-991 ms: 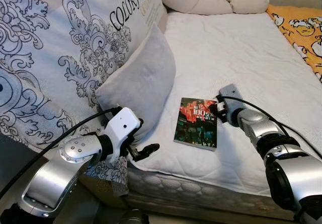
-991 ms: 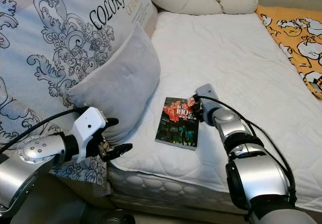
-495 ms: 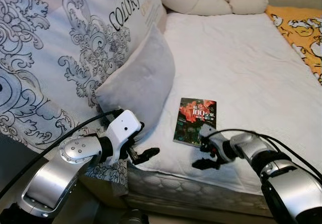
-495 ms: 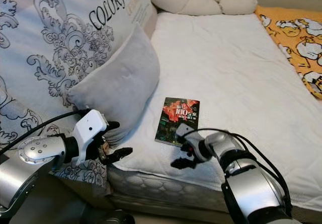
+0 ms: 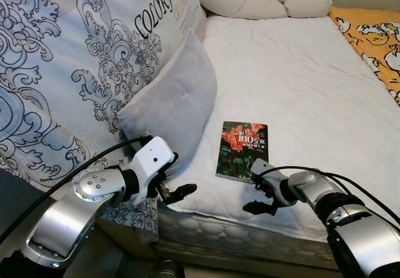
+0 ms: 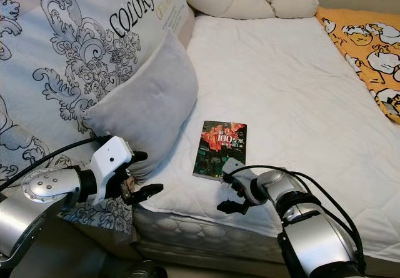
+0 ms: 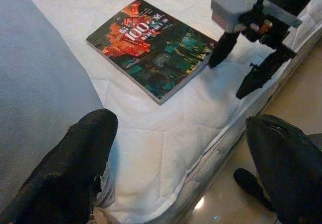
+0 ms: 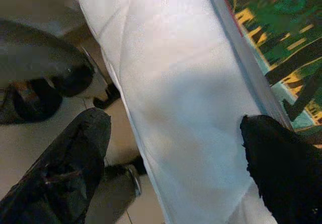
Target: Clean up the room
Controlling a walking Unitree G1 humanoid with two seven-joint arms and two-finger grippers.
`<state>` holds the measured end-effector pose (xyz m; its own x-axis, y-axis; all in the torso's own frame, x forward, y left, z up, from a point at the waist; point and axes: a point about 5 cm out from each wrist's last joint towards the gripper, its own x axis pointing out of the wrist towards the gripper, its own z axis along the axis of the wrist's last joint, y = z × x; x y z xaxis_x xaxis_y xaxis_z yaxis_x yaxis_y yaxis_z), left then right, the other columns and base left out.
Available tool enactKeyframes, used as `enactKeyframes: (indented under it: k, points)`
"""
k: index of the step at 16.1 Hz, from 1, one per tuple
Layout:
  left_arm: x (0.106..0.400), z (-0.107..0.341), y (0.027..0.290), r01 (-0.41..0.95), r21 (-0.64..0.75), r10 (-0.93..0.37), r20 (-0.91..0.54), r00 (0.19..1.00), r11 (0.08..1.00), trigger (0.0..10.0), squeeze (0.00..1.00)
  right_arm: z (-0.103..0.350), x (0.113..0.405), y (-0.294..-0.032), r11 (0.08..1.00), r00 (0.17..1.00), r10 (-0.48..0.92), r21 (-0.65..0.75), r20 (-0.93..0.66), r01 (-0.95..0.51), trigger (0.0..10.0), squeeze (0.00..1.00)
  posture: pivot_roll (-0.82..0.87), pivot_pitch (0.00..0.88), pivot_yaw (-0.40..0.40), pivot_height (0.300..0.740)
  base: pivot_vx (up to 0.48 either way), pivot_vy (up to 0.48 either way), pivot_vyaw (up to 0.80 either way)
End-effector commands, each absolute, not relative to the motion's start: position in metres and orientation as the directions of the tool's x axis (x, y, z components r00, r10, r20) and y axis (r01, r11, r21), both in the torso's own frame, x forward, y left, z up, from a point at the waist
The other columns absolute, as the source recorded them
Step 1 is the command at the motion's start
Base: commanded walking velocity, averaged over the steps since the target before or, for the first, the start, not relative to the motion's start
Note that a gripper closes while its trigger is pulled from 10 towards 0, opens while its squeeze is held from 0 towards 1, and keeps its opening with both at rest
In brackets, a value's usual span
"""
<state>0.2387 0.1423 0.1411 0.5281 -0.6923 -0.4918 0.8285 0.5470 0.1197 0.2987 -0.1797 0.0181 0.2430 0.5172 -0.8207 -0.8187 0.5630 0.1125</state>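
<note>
A dark paperback book (image 5: 242,151) with red and green cover art lies flat on the white mattress (image 5: 300,78), close to its front edge. My right gripper (image 5: 257,195) hangs open just in front of the book's near right corner, over the mattress edge, with nothing between its fingers. The right wrist view has the book's edge (image 8: 271,48) beside one fingertip (image 8: 261,138). My left gripper (image 6: 145,173) is open and empty at the mattress's front left corner, below the grey pillow. The left wrist view looks across at the book (image 7: 151,45) and the right gripper (image 7: 229,78).
A grey pillow (image 5: 172,103) leans against a large patterned cushion (image 5: 75,59) left of the book. A cream bolster (image 5: 262,3) lies at the head of the bed, an orange printed blanket (image 5: 375,34) at the far right. Floor (image 7: 282,103) lies below the mattress edge.
The right gripper has pulled back from the book's far right edge to the mattress's front edge near the book's corner. The book and left gripper have hardly moved.
</note>
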Motion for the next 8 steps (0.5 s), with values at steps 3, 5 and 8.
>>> enactKeyframes:
  k: [3,5,8]
  points:
    - [0.242,0.147,0.142,0.811,0.122,-0.694,-0.456,0.558,0.572,10.0,0.0,0.041,0.309,-0.186,0.512,0.28,0.635,0.121,-0.72,-0.85,10.0,1.0,0.09,0.0,0.032,0.74,0.0,0.0,0.0]
    - [0.24,0.151,0.141,0.802,0.111,-0.703,-0.422,0.573,0.587,10.0,0.0,0.045,0.307,-0.191,0.495,0.274,0.675,0.145,-0.685,-0.857,10.0,1.0,0.08,0.0,0.021,0.74,0.0,0.0,0.0]
    - [0.234,0.152,0.138,0.741,0.067,-0.687,-0.327,0.649,0.668,10.0,0.0,0.059,0.275,-0.211,0.448,0.278,0.755,0.157,-0.594,-0.88,10.0,1.0,0.05,0.0,0.021,0.74,0.0,0.0,0.0]
